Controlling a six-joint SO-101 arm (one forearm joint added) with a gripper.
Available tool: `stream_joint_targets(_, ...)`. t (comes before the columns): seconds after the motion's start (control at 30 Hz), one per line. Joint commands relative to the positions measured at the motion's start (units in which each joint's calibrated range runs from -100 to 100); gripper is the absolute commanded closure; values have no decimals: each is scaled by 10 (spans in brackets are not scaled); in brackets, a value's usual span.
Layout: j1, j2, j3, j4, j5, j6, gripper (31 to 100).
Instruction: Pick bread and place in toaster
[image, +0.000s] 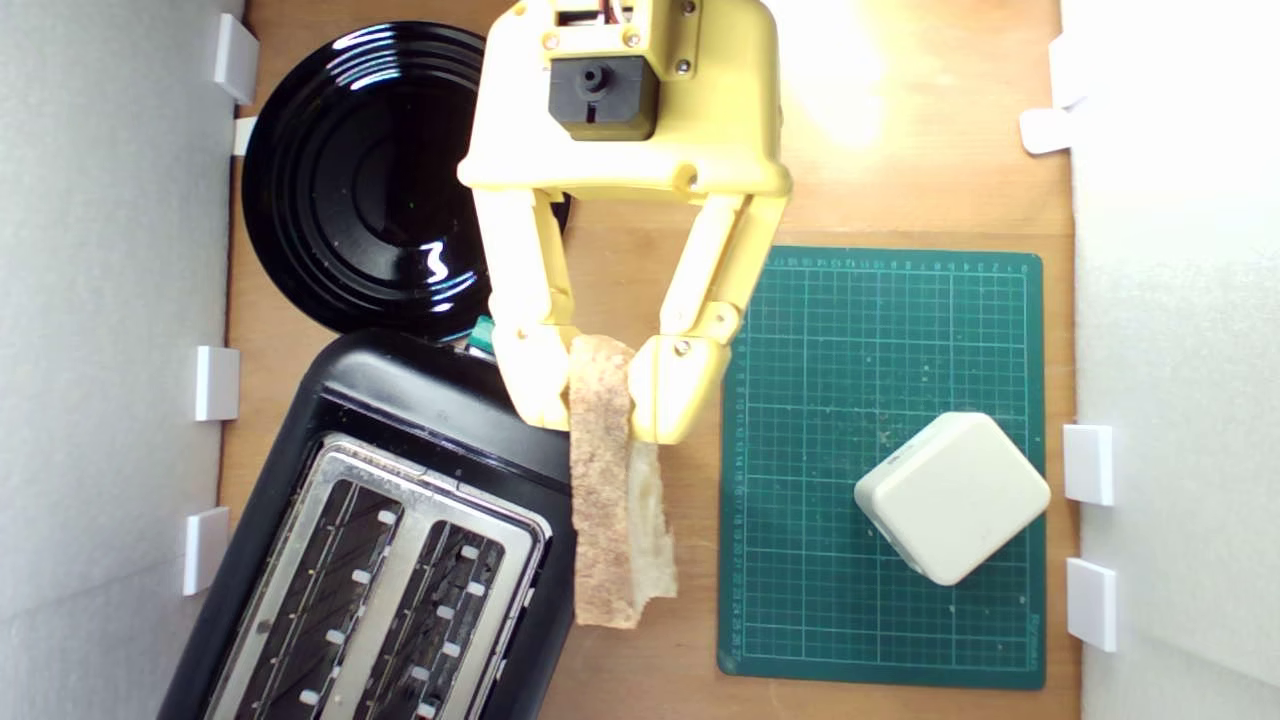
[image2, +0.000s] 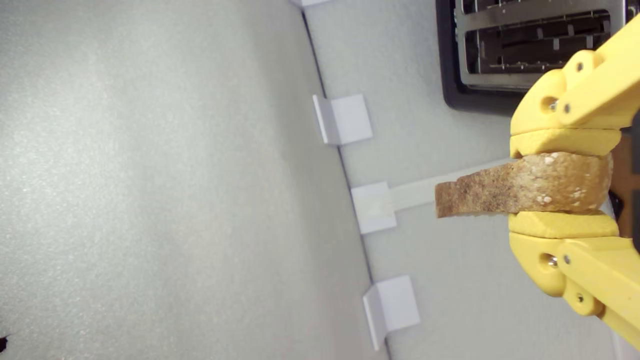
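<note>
hanging crust-side up at the lower middle of the exterior view, the bread (image: 607, 490) sits pinched on both faces by our yellow gripper (image: 600, 390), jaws closed on it, just right of the toaster (image: 390, 560) in the lower left. we see the black plate (image: 370, 180) at upper left, and the green mat (image: 880, 460) carrying the cream block (image: 952, 497) at right.

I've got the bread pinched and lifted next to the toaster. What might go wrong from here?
1. The end effector grips only one end of the bread; the long free end may swing or tear.
2. The toaster sits skewed in the exterior view, so the slice may not line up with a slot and could catch on the metal top plate.
</note>
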Motion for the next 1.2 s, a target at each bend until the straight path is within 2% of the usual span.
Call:
stream_joint_targets(0.0,30,-27,-38,4,4,31,732)
stream_joint_targets(0.13,66,-27,-38,5,4,48,732)
stream_joint_targets(0.67,134,10,-38,2,27,83,732)
stream_joint_targets(0.83,148,11,-38,-2,101,109,732)
stream_joint_targets(1.17,169,46,-56,0,103,108,732)
